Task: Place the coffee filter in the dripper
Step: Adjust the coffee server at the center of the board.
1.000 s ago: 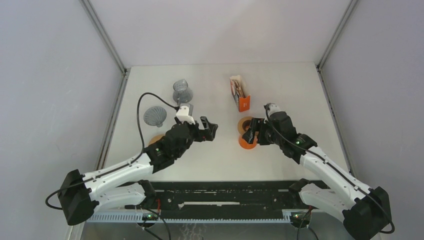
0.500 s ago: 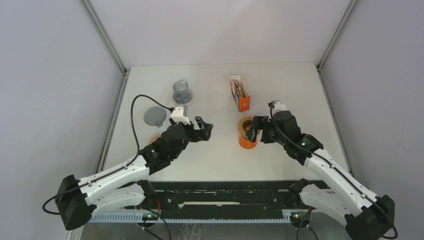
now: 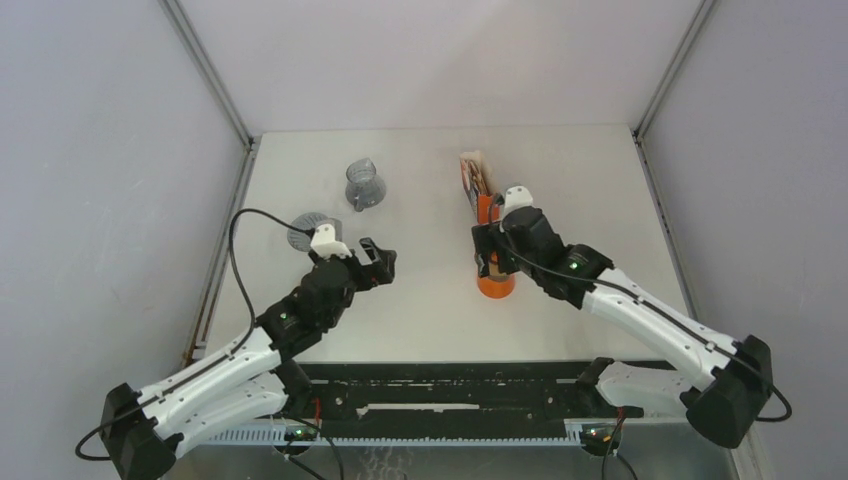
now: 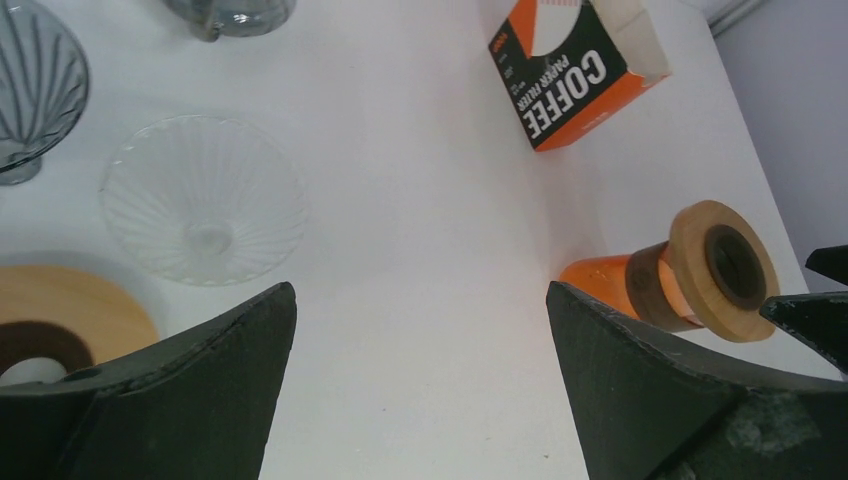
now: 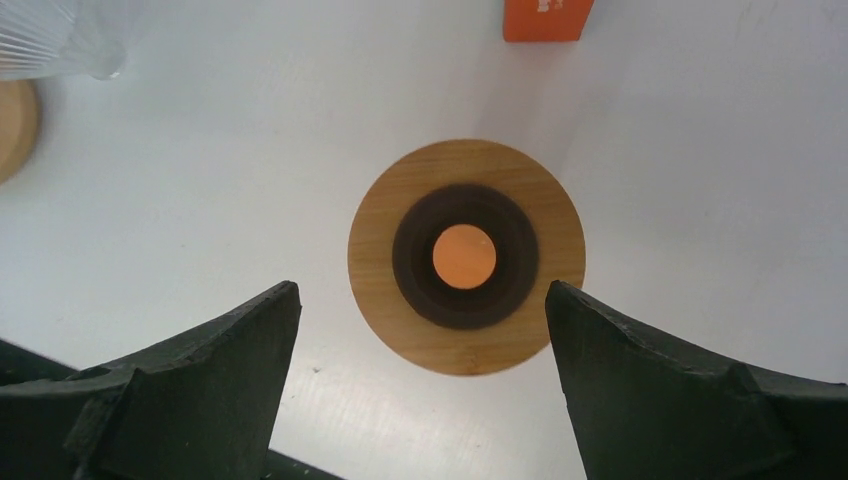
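The orange coffee filter box [image 3: 479, 186] lies at the back centre, open end away, and also shows in the left wrist view [image 4: 577, 72]. A clear ribbed dripper [image 4: 205, 199] sits on the table left of centre. An orange cup with a wooden collar [image 5: 466, 256] stands mid-table [image 3: 495, 283]. My right gripper [image 3: 487, 250] hovers directly above this cup, open and empty [image 5: 420, 295]. My left gripper [image 3: 377, 262] is open and empty over bare table [image 4: 420, 300], with the clear dripper ahead to its left.
A grey glass jug [image 3: 364, 183] stands at the back left, and a grey ribbed dripper [image 4: 35, 90] is partly hidden by my left wrist in the top view [image 3: 301, 229]. A wooden ring [image 4: 60, 320] lies near the left arm.
The left arm has drawn back toward the near left. The right arm has risen a little and turned, staying near the orange cup.
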Tool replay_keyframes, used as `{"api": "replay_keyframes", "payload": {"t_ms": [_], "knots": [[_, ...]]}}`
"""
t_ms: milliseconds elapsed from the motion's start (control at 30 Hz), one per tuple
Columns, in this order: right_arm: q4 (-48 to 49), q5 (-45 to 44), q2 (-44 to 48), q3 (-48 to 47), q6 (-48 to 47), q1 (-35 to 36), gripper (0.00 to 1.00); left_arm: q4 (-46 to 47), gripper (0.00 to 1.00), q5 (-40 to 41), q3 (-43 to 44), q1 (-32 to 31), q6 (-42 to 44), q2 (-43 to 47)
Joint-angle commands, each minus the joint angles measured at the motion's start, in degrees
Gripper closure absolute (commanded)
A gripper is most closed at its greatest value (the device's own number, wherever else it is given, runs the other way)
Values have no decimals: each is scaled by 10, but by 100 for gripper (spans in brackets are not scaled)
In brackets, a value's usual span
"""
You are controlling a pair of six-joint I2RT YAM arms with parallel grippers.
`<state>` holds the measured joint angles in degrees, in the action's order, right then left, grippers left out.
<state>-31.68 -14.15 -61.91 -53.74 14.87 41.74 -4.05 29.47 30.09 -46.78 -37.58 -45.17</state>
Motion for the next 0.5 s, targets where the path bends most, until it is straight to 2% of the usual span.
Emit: {"api": "replay_keyframes", "payload": {"t_ms": [0, 300, 467], "knots": [[-4, -94, -57, -51, -52, 36, 0, -20, 0, 29, -23, 20, -28, 34], [-17, -178, -159, -104, -76, 57, 0, -34, 0, 35, -50, 47, -38, 59], [-35, -210, -183, -112, -73, 57, 0, -34, 0, 34, -54, 58, -39, 58]]}}
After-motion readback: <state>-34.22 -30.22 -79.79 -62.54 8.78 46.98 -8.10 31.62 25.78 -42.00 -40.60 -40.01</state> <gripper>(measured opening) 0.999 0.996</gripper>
